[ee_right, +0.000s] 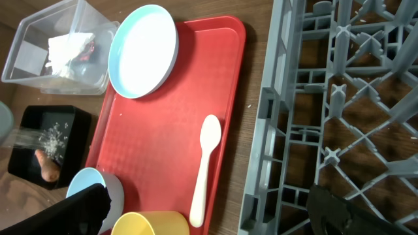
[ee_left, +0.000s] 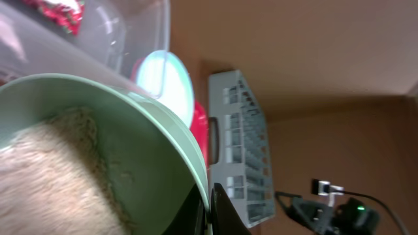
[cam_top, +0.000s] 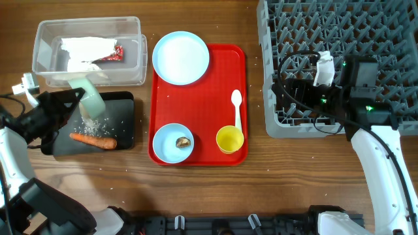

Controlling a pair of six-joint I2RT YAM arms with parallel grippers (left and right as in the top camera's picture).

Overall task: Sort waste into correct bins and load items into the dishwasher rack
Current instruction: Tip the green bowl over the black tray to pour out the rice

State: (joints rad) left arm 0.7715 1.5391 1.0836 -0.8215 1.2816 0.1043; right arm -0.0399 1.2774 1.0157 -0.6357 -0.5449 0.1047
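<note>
My left gripper (cam_top: 73, 99) is shut on the rim of the mint green bowl (cam_top: 91, 98), which is tipped over the black tray (cam_top: 127, 124). Rice grains (cam_top: 91, 124) and a carrot piece (cam_top: 95, 140) lie in that tray. The left wrist view shows rice (ee_left: 52, 176) still in the bowl (ee_left: 150, 150), with my fingers (ee_left: 210, 209) pinching its edge. The clear tub (cam_top: 88, 23) holds the napkin (cam_top: 85, 49) and red wrapper (cam_top: 116, 53). My right gripper (cam_top: 287, 94) is open and empty over the left edge of the grey rack (cam_top: 339, 26).
The red tray (cam_top: 222, 72) carries the blue plate (cam_top: 181, 57), white spoon (cam_top: 237, 108), yellow cup (cam_top: 230, 139) and the blue bowl (cam_top: 168, 147) with a brown lump (cam_top: 183, 141). A few rice grains lie on the table near the black tray.
</note>
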